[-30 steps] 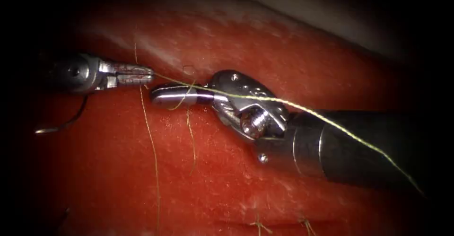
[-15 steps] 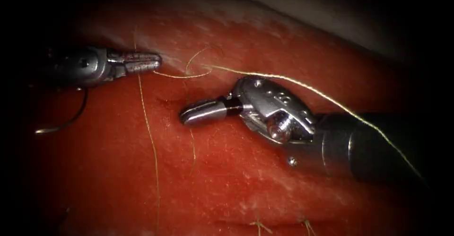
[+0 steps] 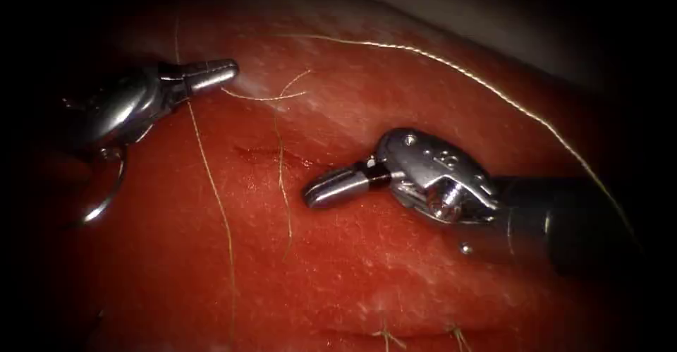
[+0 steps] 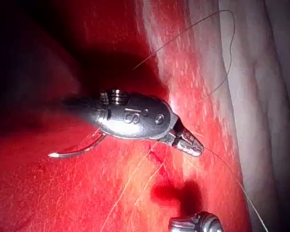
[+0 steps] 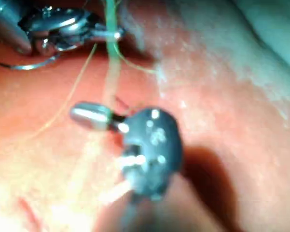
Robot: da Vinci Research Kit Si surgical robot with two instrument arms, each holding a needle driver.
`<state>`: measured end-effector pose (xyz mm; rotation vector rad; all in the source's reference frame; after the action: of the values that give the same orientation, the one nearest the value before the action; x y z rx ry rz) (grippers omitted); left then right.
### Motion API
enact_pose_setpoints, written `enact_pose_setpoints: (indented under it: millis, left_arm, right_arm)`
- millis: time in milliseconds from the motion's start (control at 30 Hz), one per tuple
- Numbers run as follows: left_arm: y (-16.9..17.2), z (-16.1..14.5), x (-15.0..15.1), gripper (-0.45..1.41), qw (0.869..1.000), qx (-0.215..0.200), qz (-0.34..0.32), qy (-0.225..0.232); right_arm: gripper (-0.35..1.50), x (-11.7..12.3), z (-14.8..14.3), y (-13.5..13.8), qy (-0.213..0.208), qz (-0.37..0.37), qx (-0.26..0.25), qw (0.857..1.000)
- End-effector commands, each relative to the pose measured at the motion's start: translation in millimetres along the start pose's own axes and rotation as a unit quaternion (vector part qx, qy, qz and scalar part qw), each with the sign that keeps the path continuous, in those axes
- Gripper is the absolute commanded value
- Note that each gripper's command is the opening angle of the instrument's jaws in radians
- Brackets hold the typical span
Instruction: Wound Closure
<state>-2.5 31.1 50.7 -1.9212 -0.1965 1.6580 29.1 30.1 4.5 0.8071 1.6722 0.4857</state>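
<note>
**A:** Item one, writing?

**B:** A stamped marking [image 4: 133, 115] is seen on the wrist housing of the left tool [image 3: 229, 68]; it cannot be read with certainty. Small stamped marks [image 3: 444, 158] are noted on the wrist of the right tool [image 3: 314, 195], also illegible.

**A:** Item two, jaws?

**B:** Left tool: the jaws are pressed together on the thread [image 3: 451, 66], which is gripped at the very tip. From there a short length is run rightward over the tissue [image 3: 352, 274]. Right tool: the jaws are closed flat together and nothing is held. Its tip is placed just below the cut [image 3: 271, 156], and contact with the tissue cannot be judged.

**A:** Item three, pose?

**B:** The left tool is angled up and to the right, above and left of the cut. The right tool's shaft is entered from the right, with the wrist bent and the tip pointed left and slightly down.

**A:** Item four, needle?

**B:** The needle [image 3: 99, 207] is recorded left of the cut, curved beneath the left tool's wrist and held by neither tool's jaws. It appears to be hung from that wrist. A long arc of thread is carried over the tissue's far side toward the right.
</note>
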Motion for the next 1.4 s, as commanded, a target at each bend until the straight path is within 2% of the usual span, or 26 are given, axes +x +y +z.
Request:
enact_pose_setpoints:
  millis: [33,133,233,400,433,667,867,1033,1167,1200,1233,1400]
  left_arm:
    - [0.6,0.4,-0.4,-0.35,1.0,-0.002,-0.002,0.002]
    - [2.2,0.5,1.0,-0.35,1.0,-0.009,-0.005,0.009]
    - [4.1,1.0,1.7,-0.35,1.0,-0.023,-0.006,0.01]
    - [5.8,1.5,2.1,-0.35,0.999,-0.037,-0.009,0.011]
    - [5.9,1.6,2.0,-0.35,0.999,-0.037,-0.011,0.01]
    - [6.1,1.1,0.5,-0.35,0.999,-0.041,-0.029,0.007]
    - [5.6,0.5,-1.8,-0.35,0.999,-0.043,-0.03,0.005]
    - [4.3,0.0,-3.2,-0.35,0.999,-0.032,-0.032,0.0]
    - [3.0,-0.4,-3.5,-0.35,0.999,-0.023,-0.031,-0.001]
    - [2.1,-0.6,-3.7,-0.35,0.999,-0.016,-0.031,0.0]
    - [1.8,-0.6,-3.8,-0.35,0.999,-0.014,-0.031,0.0]
    - [0.5,-0.5,-4.3,-0.35,0.999,-0.006,-0.036,0.0]
  right_arm:
    - [-0.2,-0.9,-0.6,1.4,0.003,-0.005,-0.016,1.0]
    - [-0.32,-1.3,-1.4,2.9,0.011,-0.013,-0.059,0.998]
    - [-0.35,-1.2,-1.7,5.0,0.015,-0.008,-0.112,0.994]
    - [-0.35,-1.7,0.1,7.4,0.03,0.012,-0.182,0.983]
    - [-0.35,-1.9,0.6,7.8,0.032,0.018,-0.183,0.982]
    - [-0.35,-1.9,3.2,10.2,0.043,0.054,-0.185,0.98]
    - [-0.35,-0.8,3.7,10.9,0.094,0.092,-0.169,0.977]
    - [-0.08,-0.6,3.7,10.5,0.132,0.127,-0.151,0.971]
    - [0.05,-0.3,3.4,10.3,0.158,0.146,-0.126,0.968]
    - [0.19,0.1,3.1,9.9,0.168,0.15,-0.11,0.968]
    - [0.24,0.2,3.1,9.7,0.172,0.152,-0.104,0.968]
    - [0.26,0.5,3.0,8.6,0.177,0.154,-0.061,0.97]
